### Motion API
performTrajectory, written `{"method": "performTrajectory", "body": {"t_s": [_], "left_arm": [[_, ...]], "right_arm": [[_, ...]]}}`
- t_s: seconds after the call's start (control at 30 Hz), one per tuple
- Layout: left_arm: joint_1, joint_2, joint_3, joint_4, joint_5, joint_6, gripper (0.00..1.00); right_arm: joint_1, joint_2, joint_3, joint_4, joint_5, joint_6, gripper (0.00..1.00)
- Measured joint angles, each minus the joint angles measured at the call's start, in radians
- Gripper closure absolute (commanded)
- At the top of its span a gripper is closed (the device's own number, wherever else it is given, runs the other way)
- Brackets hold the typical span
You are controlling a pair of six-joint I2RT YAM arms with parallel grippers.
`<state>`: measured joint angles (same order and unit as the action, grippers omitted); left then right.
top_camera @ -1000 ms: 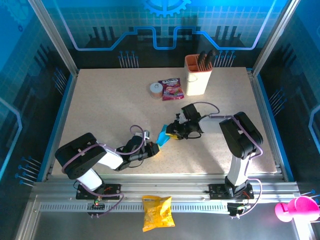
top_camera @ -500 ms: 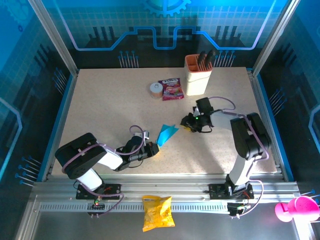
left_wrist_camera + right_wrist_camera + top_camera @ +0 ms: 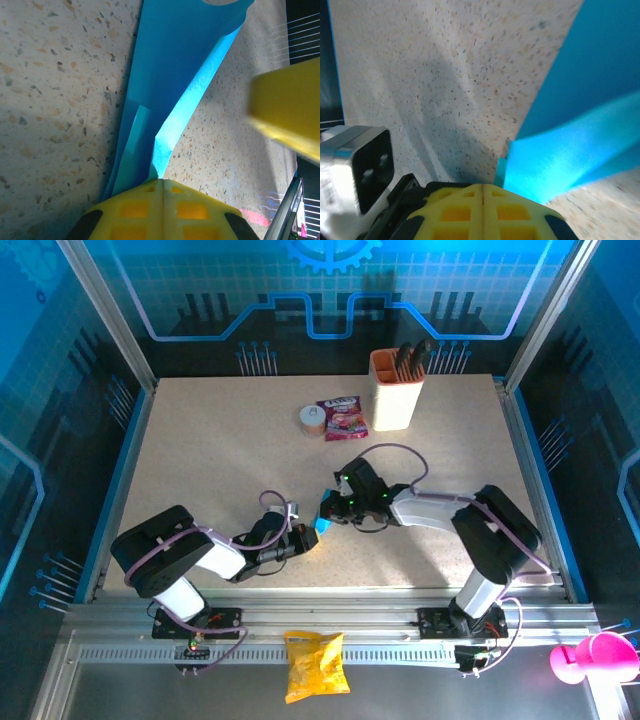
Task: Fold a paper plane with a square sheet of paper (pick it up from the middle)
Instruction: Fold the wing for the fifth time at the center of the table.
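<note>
Status: mid-fold, not a finished dart yet.

- Left gripper (image 3: 162,182): fingers fully together, pinching the near end of the blue paper (image 3: 170,65). The strip runs straight out ahead of the fingertips, lying on the table (image 3: 50,75), with one long flap standing up just right of the finger line.
- Right gripper (image 3: 482,187): fingers also together. The paper's bright raised fold starts right at the fingertips and fans out to their right, but they are shut beside it, not pinching it.
- From the top camera: the two grippers are nose to nose, with the paper (image 3: 326,510) held by the left one only. Left gripper (image 3: 308,536) is on the near end, right gripper (image 3: 333,506) in the air beside the paper.

My read: this is a wing or flap crease on an already narrowed strip.

Next move, as I judge it:
- Left acts as the anchor and doesn't open.
- Right carries the raised flap across the centre line and lays it flat.
- Run the crease outward, away from the left fingertips.
- Use low tension. The paper is thin and only the left gripper holds it, so it may slip or tear.
</note>
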<state>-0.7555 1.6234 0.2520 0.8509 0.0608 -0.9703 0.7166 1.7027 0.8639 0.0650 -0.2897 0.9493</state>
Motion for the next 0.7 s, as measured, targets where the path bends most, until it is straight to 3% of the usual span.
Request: {"method": "performTrajectory", "body": {"t_s": [0.3,0.7], "left_arm": [[0.000,0.001,0.002,-0.003,0.001,0.000,1.00],[0.000,0.037,0.003,0.053,0.008,0.000,1.00]], "right_arm": [[-0.005,0.135,-0.014,0.124,0.020,0.050,1.00],[-0.176,0.148,-0.019,0.124,-0.057,0.026,1.00]]}}
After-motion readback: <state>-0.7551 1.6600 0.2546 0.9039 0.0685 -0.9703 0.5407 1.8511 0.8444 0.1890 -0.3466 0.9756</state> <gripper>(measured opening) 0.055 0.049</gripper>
